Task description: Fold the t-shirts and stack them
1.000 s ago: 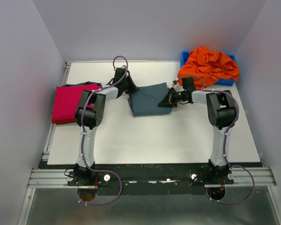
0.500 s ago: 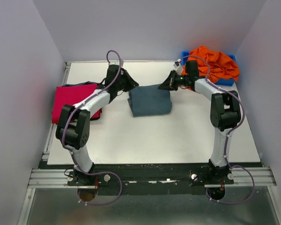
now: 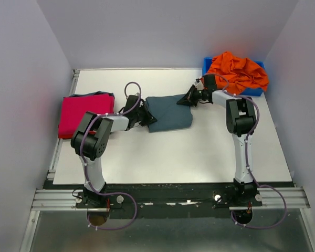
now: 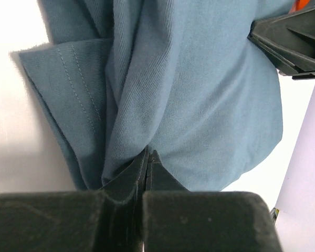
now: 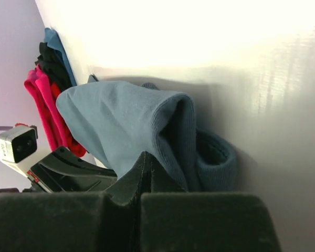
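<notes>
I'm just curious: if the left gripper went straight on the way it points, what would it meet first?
The left gripper is shut on the grey-blue t-shirt, so more of that cloth comes first; the right gripper lies beyond, perhaps off line.

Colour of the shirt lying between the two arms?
Plain slate grey-blue shirt, no pattern; the left wrist view shows it best.
</notes>
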